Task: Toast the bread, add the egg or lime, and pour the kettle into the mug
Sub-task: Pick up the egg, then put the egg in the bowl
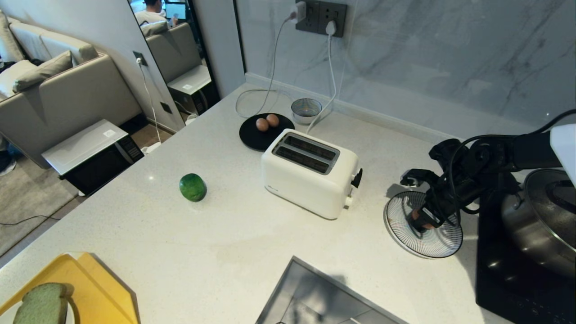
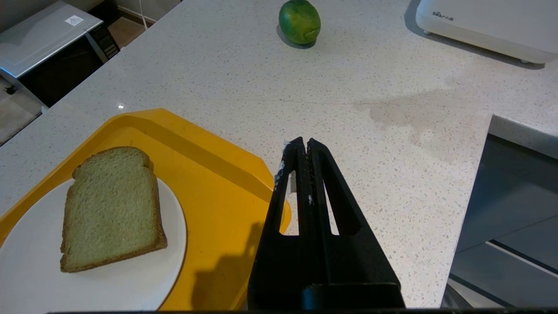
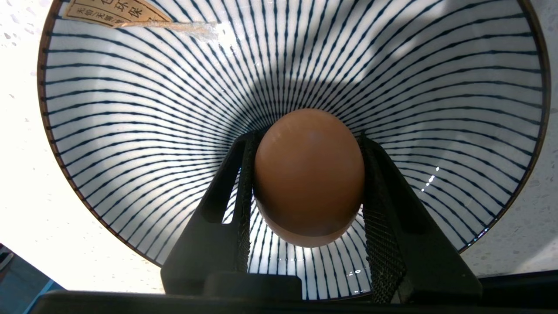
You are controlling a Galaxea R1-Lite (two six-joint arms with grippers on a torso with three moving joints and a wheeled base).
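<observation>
The egg step is in hand: the right pincer (image 3: 307, 183) grips the egg (image 3: 309, 174) over the striped bowl (image 1: 438, 245), right of the toaster (image 1: 310, 171). Next, I judge, a gentle lift. The left pincer (image 2: 305, 150), clenched empty, hangs near the bread (image 2: 111, 207), left of the toaster.

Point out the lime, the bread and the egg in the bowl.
lime (image 1: 193, 187), head view, middle of its skin.
bread (image 2: 112, 208), left wrist view, middle of the slice.
egg (image 3: 309, 174), right wrist view, middle of the shell.
</observation>
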